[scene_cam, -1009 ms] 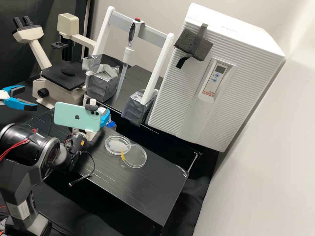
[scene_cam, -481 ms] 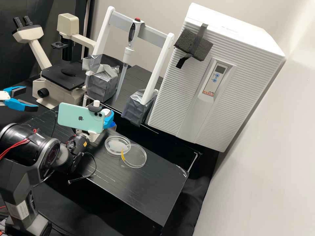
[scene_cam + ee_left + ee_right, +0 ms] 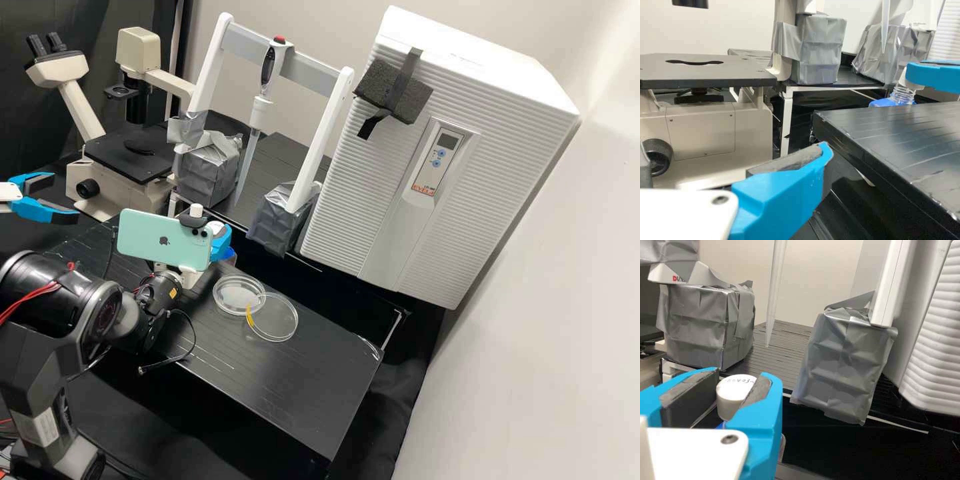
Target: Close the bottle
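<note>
My right gripper is shut on a small white cap that stands upright between its blue fingers. In the high view this gripper hovers at the far edge of the black platform, right over the bottle. The left wrist view shows the bottle as clear, with a bare threaded neck and a blue part at its side, just below a blue finger of the right gripper. My left gripper hangs open at the far left, in front of the microscope, holding nothing.
Two clear petri dishes lie on the black platform. Behind it stand a microscope, a pipette on a white stand with taped feet, and a big white ribbed machine.
The right arm shifted a little to the right with the cap, then held still. The left gripper barely moved.
</note>
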Motion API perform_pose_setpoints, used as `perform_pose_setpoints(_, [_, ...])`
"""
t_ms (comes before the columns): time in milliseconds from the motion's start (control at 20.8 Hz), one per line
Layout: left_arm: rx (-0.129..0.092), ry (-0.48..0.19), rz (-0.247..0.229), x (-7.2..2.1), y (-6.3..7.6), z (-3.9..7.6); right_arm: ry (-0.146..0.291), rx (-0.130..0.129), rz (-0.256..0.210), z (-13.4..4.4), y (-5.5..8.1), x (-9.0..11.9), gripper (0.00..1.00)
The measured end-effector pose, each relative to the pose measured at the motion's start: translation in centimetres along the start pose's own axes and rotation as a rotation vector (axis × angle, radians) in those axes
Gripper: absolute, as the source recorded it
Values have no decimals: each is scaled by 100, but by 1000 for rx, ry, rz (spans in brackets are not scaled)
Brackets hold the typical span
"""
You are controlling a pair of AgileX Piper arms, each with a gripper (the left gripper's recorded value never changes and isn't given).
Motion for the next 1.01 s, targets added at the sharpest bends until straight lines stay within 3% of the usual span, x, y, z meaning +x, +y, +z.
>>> perform_pose_setpoints(1009, [0,-1,0,1,-1,2,-6,0,-8,-7,10,5,0])
